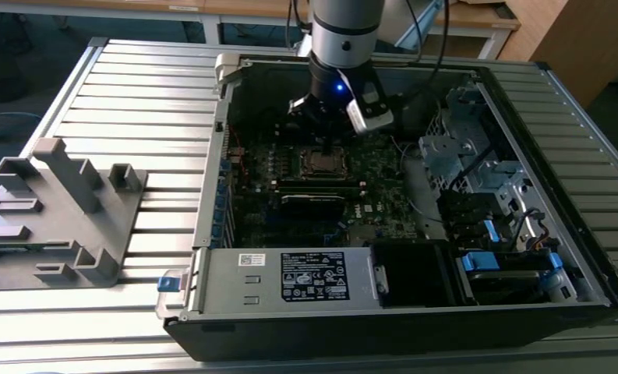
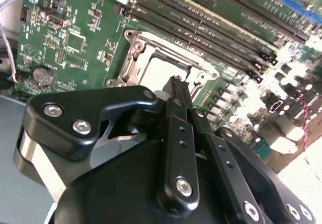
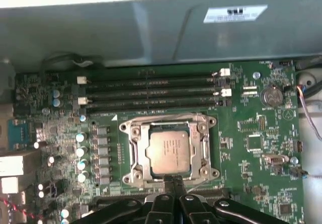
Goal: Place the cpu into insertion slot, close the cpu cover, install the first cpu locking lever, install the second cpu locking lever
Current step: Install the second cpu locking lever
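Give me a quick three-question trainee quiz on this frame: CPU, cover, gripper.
1. True or false: in the first wrist view the cpu already sits in the insertion slot.
2. In that view the cpu cover is: A) shut over the chip, B) lifted clear, C) lying on the table.
3. In the exterior view, what is the gripper directly above?

Key: 1 true. 2 A. 3 the socket on the motherboard, inside the open computer case.

My exterior view is dim inside the case (image 1: 464, 86), the table (image 1: 132, 86) evenly lit; in the second wrist view glare whitens the cpu (image 2: 163, 73) (one corner blown out too); first wrist view soft.
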`<state>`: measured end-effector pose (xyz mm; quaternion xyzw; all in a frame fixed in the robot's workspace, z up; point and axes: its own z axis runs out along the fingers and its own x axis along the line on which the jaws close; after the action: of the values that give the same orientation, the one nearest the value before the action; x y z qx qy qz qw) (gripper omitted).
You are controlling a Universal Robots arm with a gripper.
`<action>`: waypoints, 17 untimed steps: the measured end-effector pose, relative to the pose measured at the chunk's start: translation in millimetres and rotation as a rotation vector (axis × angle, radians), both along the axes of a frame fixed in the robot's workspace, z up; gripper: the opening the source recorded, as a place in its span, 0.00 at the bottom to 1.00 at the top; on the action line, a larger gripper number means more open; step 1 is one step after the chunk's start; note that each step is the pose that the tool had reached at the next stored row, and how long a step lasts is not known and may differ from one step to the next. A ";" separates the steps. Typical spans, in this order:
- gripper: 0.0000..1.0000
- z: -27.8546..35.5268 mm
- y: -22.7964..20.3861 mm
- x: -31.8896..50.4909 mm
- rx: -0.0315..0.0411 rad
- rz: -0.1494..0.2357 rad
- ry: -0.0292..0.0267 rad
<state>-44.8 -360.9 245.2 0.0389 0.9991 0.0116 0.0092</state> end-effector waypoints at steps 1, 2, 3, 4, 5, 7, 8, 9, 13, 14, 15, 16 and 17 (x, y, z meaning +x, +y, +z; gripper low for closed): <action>0.11 0.0 -2.4 0.0 0.0001 0.000 0.0000; 0.11 -0.1 -4.4 0.0 0.0002 0.000 -0.0001; 0.11 -0.1 -6.8 0.0 0.0002 0.000 -0.0001; 0.11 -0.1 -9.0 0.0 0.0002 0.000 -0.0001; 0.11 0.0 -10.8 0.0 0.0001 0.000 0.0000; 0.11 0.0 -13.7 0.0 0.0001 0.000 -0.0001; 0.11 -0.1 -14.3 0.0 0.0002 0.000 -0.0002; 0.11 -0.1 -14.4 0.0 0.0002 0.000 -0.0001; 0.11 -0.6 -14.7 -0.5 0.0002 0.000 -0.0002; 0.11 -0.7 -15.2 -0.8 0.0001 0.000 -0.0001; 0.11 -0.8 -15.8 -1.1 0.0001 0.000 -0.0001; 0.11 -0.9 -16.7 -1.4 0.0002 0.000 -0.0001; 0.11 -0.9 -17.4 -1.5 0.0001 0.000 0.0000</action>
<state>-46.3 -378.2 244.3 0.0389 0.9991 0.0117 0.0092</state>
